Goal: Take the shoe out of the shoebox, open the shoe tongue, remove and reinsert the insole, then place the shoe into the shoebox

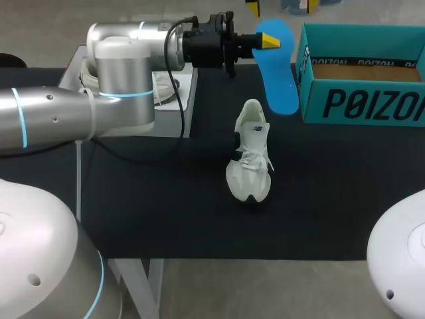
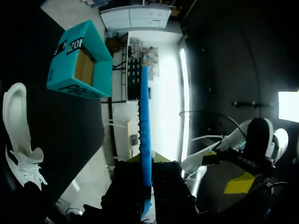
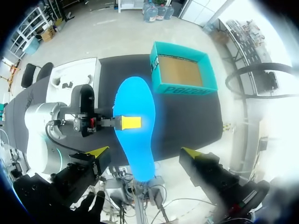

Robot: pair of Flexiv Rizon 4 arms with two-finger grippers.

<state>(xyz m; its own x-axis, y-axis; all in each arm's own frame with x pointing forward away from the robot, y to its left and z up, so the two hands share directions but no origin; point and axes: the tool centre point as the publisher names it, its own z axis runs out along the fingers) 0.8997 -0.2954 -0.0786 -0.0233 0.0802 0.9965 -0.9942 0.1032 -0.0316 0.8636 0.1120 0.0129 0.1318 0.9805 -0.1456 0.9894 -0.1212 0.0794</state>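
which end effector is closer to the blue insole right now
Left. The left end effector is shut on the blue insole; the right end effector is open and apart from it, facing its flat side.

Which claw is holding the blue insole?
The left claw: it is shut on the blue insole, while the right claw stands open and empty.

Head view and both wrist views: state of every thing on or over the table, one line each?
Shoe: out of the shoebox, upright on its sole on the table.
Insole: out of the shoe, held in the air beside the shoebox.
Shoebox: open, no lid on it, empty.
Left gripper: shut on the insole.
Right gripper: open, holding nothing.
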